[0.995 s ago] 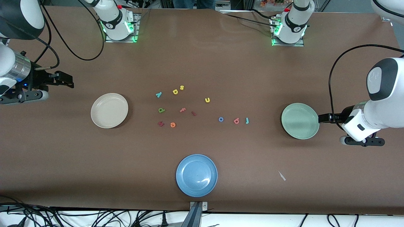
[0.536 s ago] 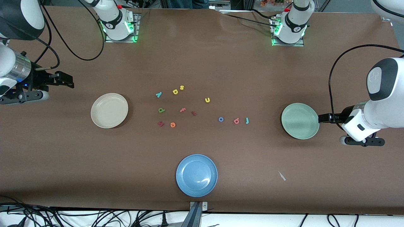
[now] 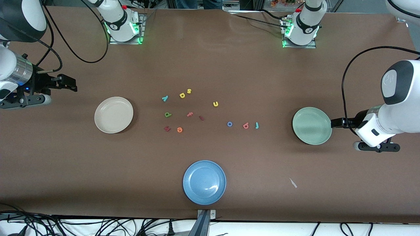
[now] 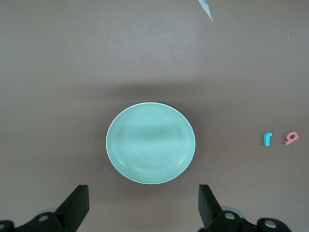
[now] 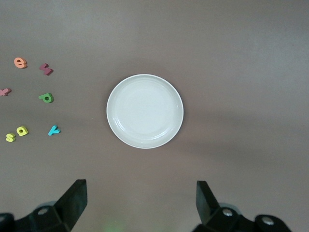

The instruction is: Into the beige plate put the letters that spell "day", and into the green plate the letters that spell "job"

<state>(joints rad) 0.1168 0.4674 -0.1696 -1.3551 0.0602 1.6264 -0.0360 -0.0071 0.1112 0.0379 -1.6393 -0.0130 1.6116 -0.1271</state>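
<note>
The beige plate [image 3: 113,114] [image 5: 145,110] lies toward the right arm's end, the green plate [image 3: 311,126] [image 4: 150,143] toward the left arm's end. Between them lie the teal y [image 3: 165,98], yellow a [image 3: 182,95] and green d [image 3: 167,114], then the blue o [image 3: 229,124], pinkish b [image 3: 245,125] and teal j [image 3: 257,125] closer to the green plate. My left gripper [image 3: 334,123] [image 4: 144,203] hangs open and empty just outside the green plate's rim. My right gripper [image 3: 72,84] [image 5: 141,200] is open and empty over bare table beside the beige plate.
A blue plate [image 3: 204,182] sits near the table's front edge. Other loose letters lie among the first group: yellow s [image 3: 189,90], yellow u [image 3: 215,104], pink f [image 3: 190,114], orange e [image 3: 179,130] and two dark red ones. A small white scrap [image 3: 293,183] lies nearer the camera than the green plate.
</note>
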